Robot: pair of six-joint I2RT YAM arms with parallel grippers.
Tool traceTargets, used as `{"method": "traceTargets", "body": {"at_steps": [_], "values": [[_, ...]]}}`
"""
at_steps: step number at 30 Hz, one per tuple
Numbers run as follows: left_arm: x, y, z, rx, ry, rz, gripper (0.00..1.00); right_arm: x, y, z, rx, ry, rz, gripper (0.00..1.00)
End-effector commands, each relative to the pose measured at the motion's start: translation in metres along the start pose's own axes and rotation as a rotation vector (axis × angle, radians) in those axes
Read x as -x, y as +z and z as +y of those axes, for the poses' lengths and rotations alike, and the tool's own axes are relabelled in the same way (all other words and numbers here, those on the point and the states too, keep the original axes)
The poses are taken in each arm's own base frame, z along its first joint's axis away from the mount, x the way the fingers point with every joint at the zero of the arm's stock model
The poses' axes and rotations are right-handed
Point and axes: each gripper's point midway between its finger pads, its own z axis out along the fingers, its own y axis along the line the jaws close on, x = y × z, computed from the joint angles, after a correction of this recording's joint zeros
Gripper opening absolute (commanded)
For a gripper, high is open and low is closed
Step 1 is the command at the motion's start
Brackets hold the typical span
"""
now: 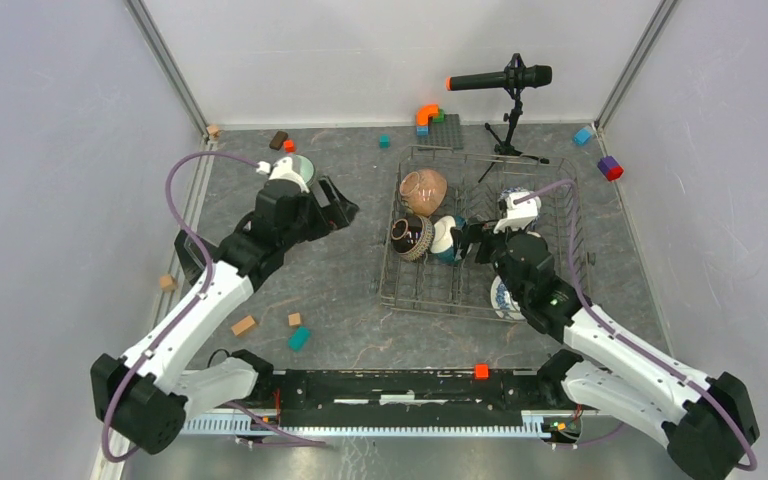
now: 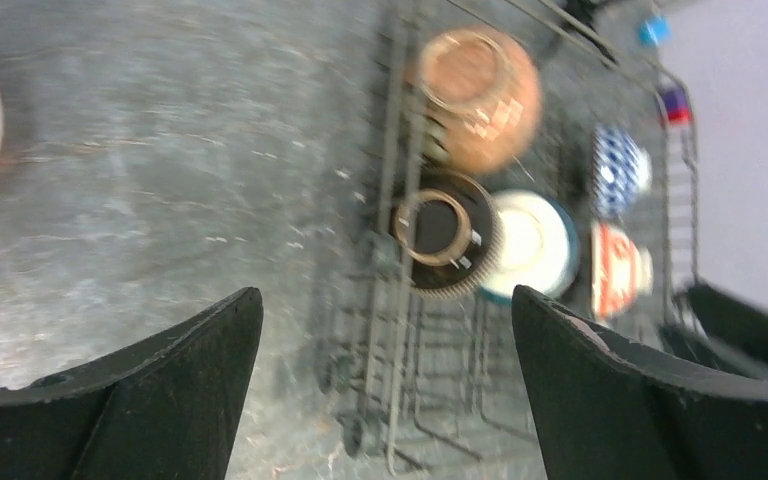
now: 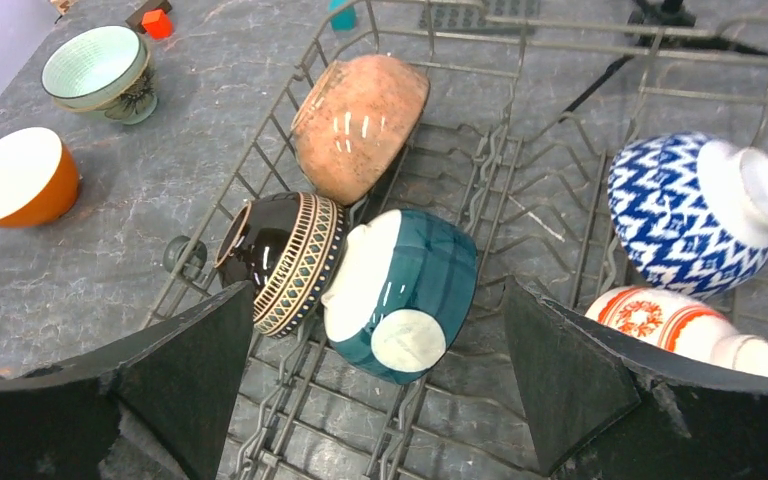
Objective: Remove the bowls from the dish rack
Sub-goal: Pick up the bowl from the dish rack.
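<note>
Bowl [image 3: 422,268], teal, ahead of spread right end effector [image 3: 378,289], in dish rack [image 3: 580,48]

Left end effector [image 2: 385,300] jaws spread wide, right end effector [image 3: 378,288] likewise

Soft, even overhead light leaves faint shadows on the surface [image 1: 350,290]. Motion blur smears the left wrist view, the rack [image 2: 392,330] indistinct. The right wrist view is sharp, with small glare spots on the brown bowl [image 3: 360,120] and teal bowl [image 3: 430,270].

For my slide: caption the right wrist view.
Open right gripper hovers over the teal bowl beside the dark striped bowl in the dish rack.
</note>
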Motion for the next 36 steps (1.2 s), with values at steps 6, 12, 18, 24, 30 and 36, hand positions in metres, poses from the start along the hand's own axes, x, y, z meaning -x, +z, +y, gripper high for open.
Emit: {"method": "traceTargets", "body": {"at_steps": [6,12,18,24,30,36], "values": [[-0.029,-0.04,-0.043,-0.177,0.294,0.043,0.98,-0.019,0.013,-0.002,0.112,0.211,0.027,0.98],[-0.036,-0.045,-0.038,-0.171,0.36,0.079,0.96,-0.022,0.018,-0.005,0.159,0.281,0.029,0.98],[-0.052,-0.042,-0.039,-0.204,0.353,0.13,0.96,-0.041,0.034,-0.005,0.128,0.298,0.124,0.98],[-0.052,-0.045,-0.039,-0.211,0.354,0.125,0.96,-0.049,0.043,-0.01,0.085,0.288,0.173,0.98],[-0.056,-0.046,-0.041,-0.225,0.352,0.143,0.97,-0.049,0.049,-0.01,0.077,0.292,0.192,0.98],[-0.06,-0.043,-0.039,-0.216,0.353,0.156,0.97,-0.054,0.043,-0.026,0.085,0.373,0.173,0.97]]}}
